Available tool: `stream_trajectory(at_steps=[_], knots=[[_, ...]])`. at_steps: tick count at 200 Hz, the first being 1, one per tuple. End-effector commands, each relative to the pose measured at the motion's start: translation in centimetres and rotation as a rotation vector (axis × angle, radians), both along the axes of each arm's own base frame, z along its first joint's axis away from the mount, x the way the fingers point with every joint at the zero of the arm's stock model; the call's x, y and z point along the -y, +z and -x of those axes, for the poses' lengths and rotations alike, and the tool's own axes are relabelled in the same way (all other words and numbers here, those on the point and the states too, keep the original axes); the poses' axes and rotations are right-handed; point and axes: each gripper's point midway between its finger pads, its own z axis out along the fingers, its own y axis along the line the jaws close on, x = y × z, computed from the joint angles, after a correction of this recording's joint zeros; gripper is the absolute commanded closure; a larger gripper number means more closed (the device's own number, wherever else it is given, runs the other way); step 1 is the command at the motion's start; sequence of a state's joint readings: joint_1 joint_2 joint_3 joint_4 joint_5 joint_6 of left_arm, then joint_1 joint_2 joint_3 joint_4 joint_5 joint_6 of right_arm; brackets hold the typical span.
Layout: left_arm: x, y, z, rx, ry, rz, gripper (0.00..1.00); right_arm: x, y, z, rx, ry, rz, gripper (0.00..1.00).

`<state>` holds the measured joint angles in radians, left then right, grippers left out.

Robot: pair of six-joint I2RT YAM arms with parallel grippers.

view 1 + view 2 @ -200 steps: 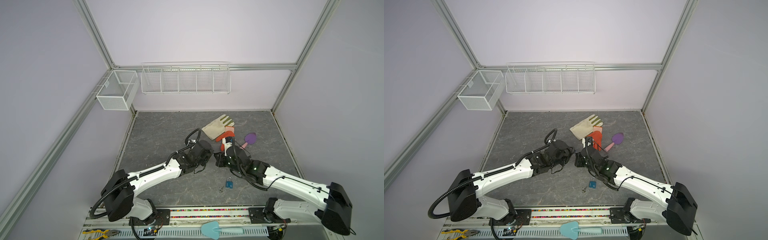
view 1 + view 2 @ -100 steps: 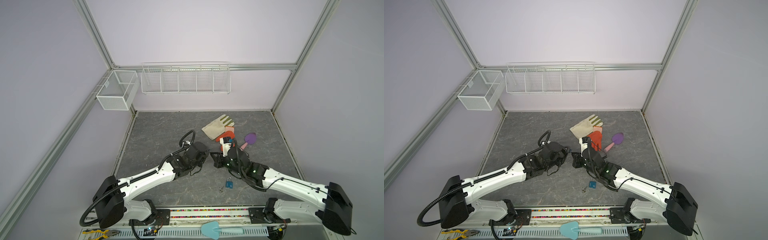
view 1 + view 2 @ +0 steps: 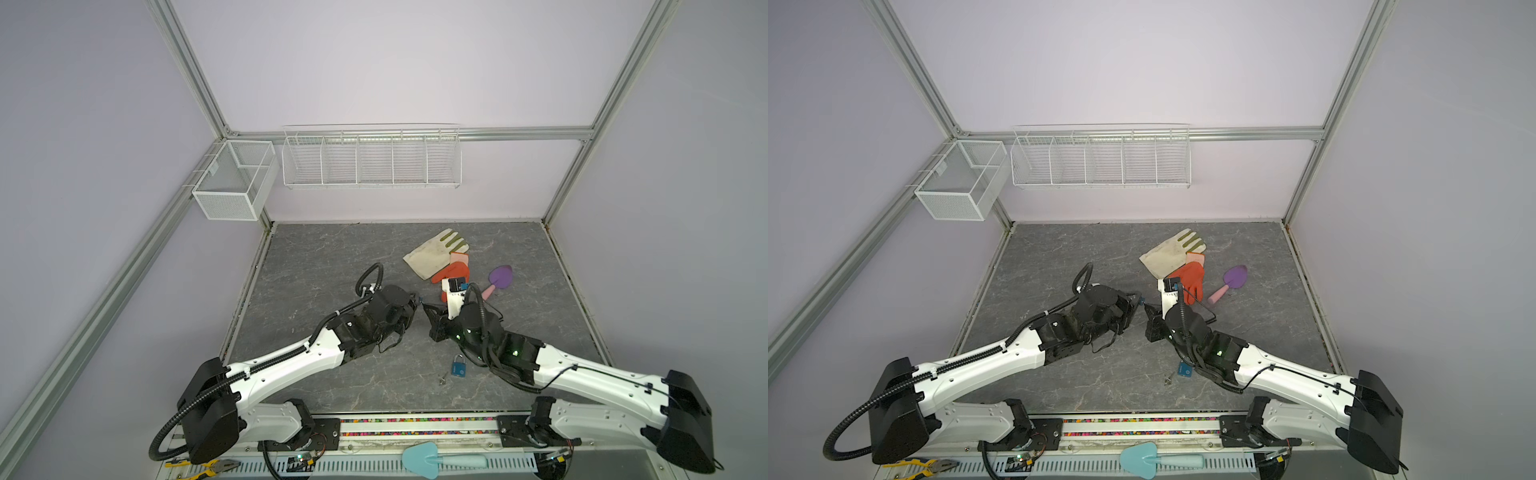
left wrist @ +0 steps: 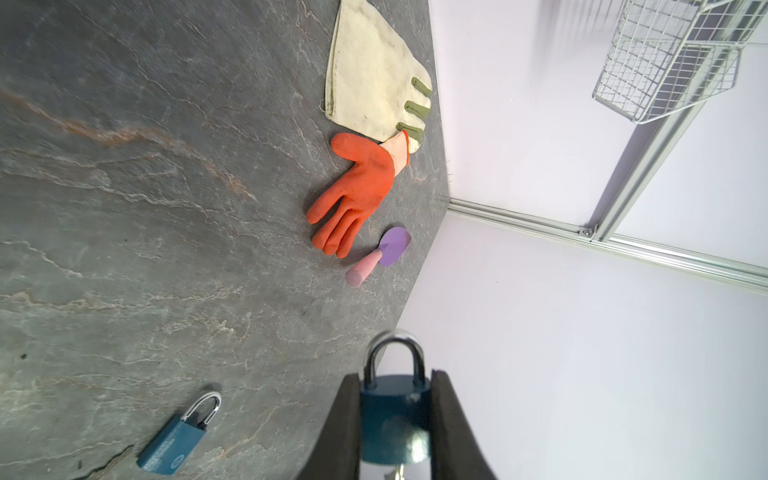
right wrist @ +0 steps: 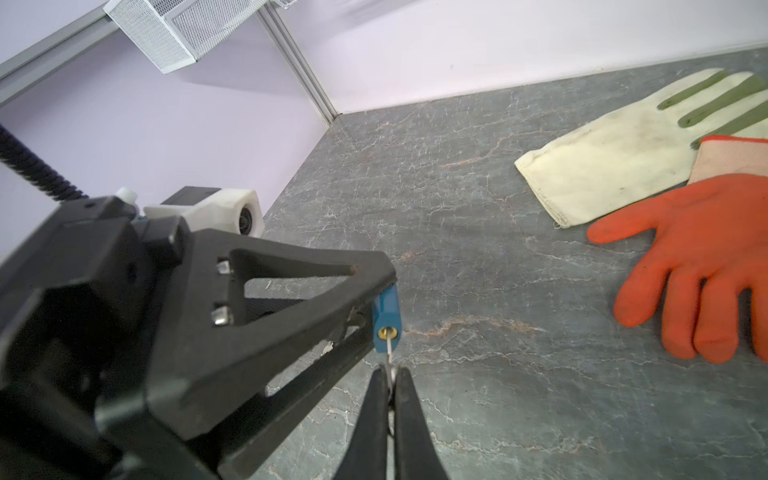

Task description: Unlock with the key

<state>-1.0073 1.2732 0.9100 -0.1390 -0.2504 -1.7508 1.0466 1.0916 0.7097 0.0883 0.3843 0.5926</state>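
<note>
Two wire containers hang on the walls: a mesh bin [image 3: 232, 183] on the left wall near the back corner, split by a divider, and a long rack [image 3: 370, 183] of five compartments on the back wall. Only the wall shows through their wires.

There are two blue padlocks. The padlock [image 4: 395, 415] is raised above the tabletop [image 3: 332, 266], clamped by its body between the fingers of the left end effector [image 4: 395, 382], shackle pointing away from the wrist. The second padlock [image 3: 458, 368] lies on the tabletop near the right arm, with a loose key [image 3: 443, 378] just beside it.

The right end effector [image 5: 390, 386] is pinched tight on the key [image 5: 389, 347], whose blade meets the brass keyhole of the raised padlock.

Two gloves lie touching: cream glove [image 3: 434, 253] and orange glove [image 3: 453, 272]. There are two trowels: purple trowel [image 3: 498, 277] near the gloves and pale-blue trowel [image 3: 428, 459] on the front rail. One pair of pliers [image 3: 208, 467] lies at the front left.
</note>
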Motion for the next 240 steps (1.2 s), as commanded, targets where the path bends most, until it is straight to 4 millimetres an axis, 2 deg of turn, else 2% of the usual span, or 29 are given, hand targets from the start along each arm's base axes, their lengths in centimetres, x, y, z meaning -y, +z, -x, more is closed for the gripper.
stream_trajectory(at_steps=[1, 47, 77, 113, 152, 172, 209, 240], knots=[[1.3, 1.6, 0.6, -0.008, -0.035, 0.092, 1.0, -1.1, 2.3, 0.4, 0.085, 0.032, -0.013, 0.94], [0.9, 2.1, 0.6, -0.003, -0.027, 0.118, 1.0, -1.4, 2.1, 0.5, 0.173, 0.07, 0.064, 0.94], [0.7, 2.8, 0.7, 0.011, -0.035, 0.141, 1.0, -2.7, 1.6, 1.2, 0.192, 0.153, 0.084, 0.93], [0.3, 3.4, 0.6, 0.038, -0.048, 0.125, 1.0, -3.2, 3.2, 1.8, 0.232, 0.197, 0.028, 0.94], [-0.5, 2.7, 0.6, 0.02, -0.026, 0.12, 1.0, -0.7, 3.5, 1.3, 0.263, 0.111, 0.086, 0.93], [-0.8, 3.0, 0.5, 0.024, -0.009, 0.125, 1.0, -0.2, 3.2, 1.1, 0.26, 0.089, 0.106, 0.93], [-0.9, 3.5, 0.4, 0.029, 0.005, 0.14, 1.0, -1.7, 2.8, 1.9, 0.273, 0.127, 0.115, 0.94], [-0.3, 4.2, 0.6, 0.027, -0.019, 0.175, 1.0, -2.8, 2.3, 1.7, 0.279, 0.126, 0.134, 0.93]])
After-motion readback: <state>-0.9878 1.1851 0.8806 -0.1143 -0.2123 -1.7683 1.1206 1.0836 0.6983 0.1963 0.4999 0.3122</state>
